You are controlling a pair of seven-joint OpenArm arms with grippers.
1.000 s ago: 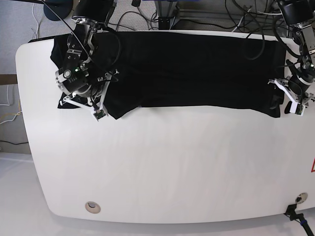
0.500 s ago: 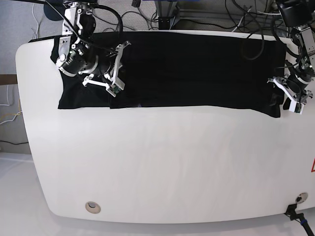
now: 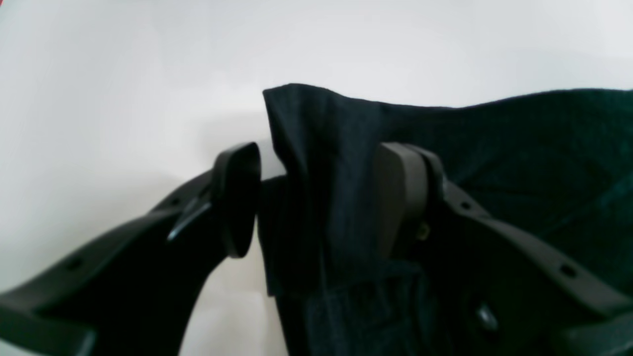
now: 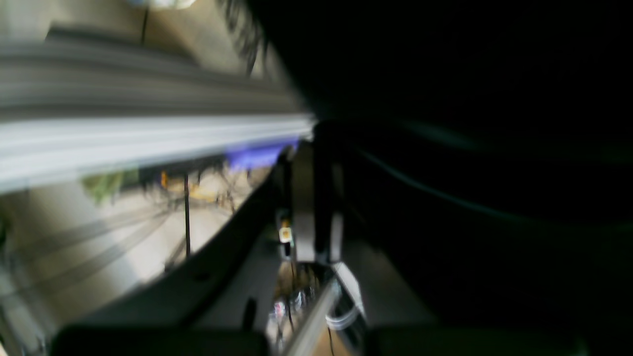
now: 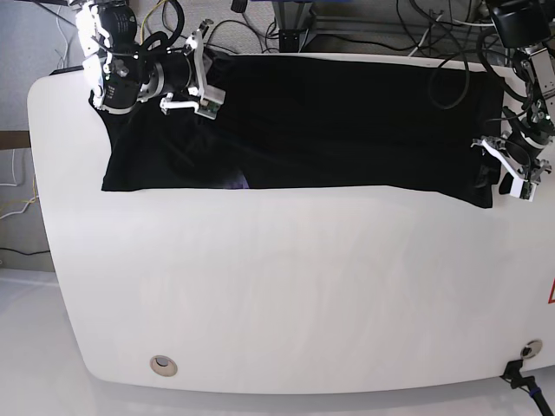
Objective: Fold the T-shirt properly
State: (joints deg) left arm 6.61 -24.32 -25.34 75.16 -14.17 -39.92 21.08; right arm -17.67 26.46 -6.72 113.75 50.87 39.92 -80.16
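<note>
The black T-shirt point(image 5: 347, 121) lies as a long band across the far part of the white table point(image 5: 286, 286); its orange tag is out of view. My left gripper point(image 5: 507, 173) sits at the band's near right corner. In the left wrist view its jaws point(image 3: 319, 198) are half open around a pleated fold of the shirt point(image 3: 519, 148), not yet gripping it. My right gripper point(image 5: 206, 69) is over the shirt's far left part near the table's back edge. The right wrist view is blurred: the pads point(image 4: 302, 198) stand close together and black cloth point(image 4: 470, 74) fills the right side.
Cables point(image 5: 416, 35) and stands lie behind the table's far edge. A round metal grommet point(image 5: 162, 365) sits near the front left. A black clamp point(image 5: 520, 373) is at the front right corner.
My right gripper has moved from the shirt's near left corner up and back to its far left edge. The shirt's near left edge now lies straight. The left gripper has stayed put.
</note>
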